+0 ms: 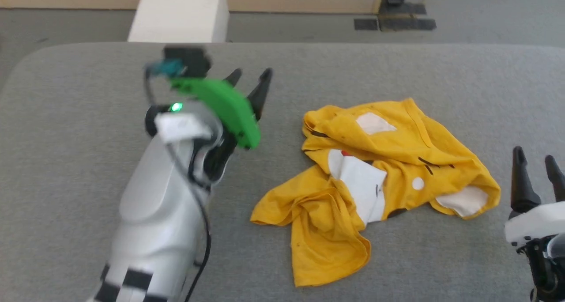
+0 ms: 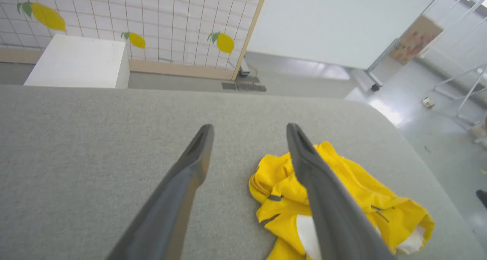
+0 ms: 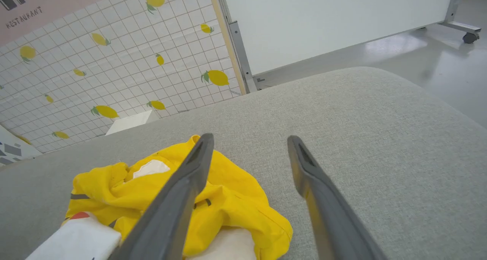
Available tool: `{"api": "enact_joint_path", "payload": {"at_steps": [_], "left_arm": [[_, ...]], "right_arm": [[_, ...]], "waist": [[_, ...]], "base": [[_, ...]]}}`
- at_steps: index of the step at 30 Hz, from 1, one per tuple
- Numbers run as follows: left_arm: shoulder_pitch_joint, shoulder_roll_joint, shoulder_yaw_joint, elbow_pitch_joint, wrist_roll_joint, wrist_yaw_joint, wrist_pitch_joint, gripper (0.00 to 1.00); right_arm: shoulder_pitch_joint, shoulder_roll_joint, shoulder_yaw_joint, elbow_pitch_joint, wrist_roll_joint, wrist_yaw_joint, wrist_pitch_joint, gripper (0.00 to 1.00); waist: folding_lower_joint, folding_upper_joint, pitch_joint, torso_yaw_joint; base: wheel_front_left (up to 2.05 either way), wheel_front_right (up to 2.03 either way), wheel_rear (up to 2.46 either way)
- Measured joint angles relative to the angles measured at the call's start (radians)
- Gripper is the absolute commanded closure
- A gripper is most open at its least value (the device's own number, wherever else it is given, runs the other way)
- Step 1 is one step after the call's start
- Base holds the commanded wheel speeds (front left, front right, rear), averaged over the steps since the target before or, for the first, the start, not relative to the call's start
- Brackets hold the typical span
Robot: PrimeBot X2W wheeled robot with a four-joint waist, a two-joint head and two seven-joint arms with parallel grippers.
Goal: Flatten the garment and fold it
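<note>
The shirt [image 1: 375,178] is a crumpled heap right of middle on the grey table [image 1: 88,116], nowhere near flat. The left gripper [image 1: 251,74] and right gripper [image 1: 533,155] sit either side of it, both wide open and empty. I'd guess they're there to pick edges to spread.

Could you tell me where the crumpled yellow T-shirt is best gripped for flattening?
Probably the loose near flap of the garment, approached from the robot's side: it trails clear of the bunched heap, its edge free on the grey surface.
</note>
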Motion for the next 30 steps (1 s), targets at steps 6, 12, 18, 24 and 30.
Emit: {"api": "enact_joint_path", "payload": {"at_steps": [6, 12, 18, 24, 30], "left_arm": [[-0.203, -0.004, -0.136, 0.183, 0.013, 0.03, 0.245, 0.0], [-0.281, 0.001, -0.222, 0.296, 0.05, 0.035, 0.342, 0.0], [-0.311, 0.02, -0.261, 0.381, 0.094, 0.05, 0.403, 0.0], [-0.328, 0.009, -0.235, 0.369, 0.03, 0.034, 0.357, 1.0], [-0.314, -0.002, -0.158, 0.285, -0.053, 0.022, 0.187, 1.0]], "right_arm": [[-0.03, 0.001, 0.035, 0.036, 0.028, 0.0, -0.033, 0.0], [-0.042, 0.001, 0.016, 0.074, 0.041, 0.0, -0.077, 0.0], [-0.046, 0.001, -0.002, 0.088, 0.043, 0.0, -0.101, 0.0], [-0.056, 0.001, -0.003, 0.099, 0.039, 0.0, -0.109, 0.0], [-0.054, 0.001, -0.01, 0.098, 0.007, 0.0, -0.096, 0.0]], "waist": [[0.0001, 0.0, 0.077, -0.07], [0.0001, 0.0001, 0.158, -0.136], [0.0001, 0.0, 0.223, -0.186], [0.0001, 0.0, 0.251, -0.19], [0.0001, 0.0, 0.231, -0.155]], "base": [[0.0, 0.0, 0.0], [0.0, 0.0, 0.0], [0.0, 0.0, 0.0], [0.0, 0.0, 0.0], [0.0, 0.0, 0.0]]}}
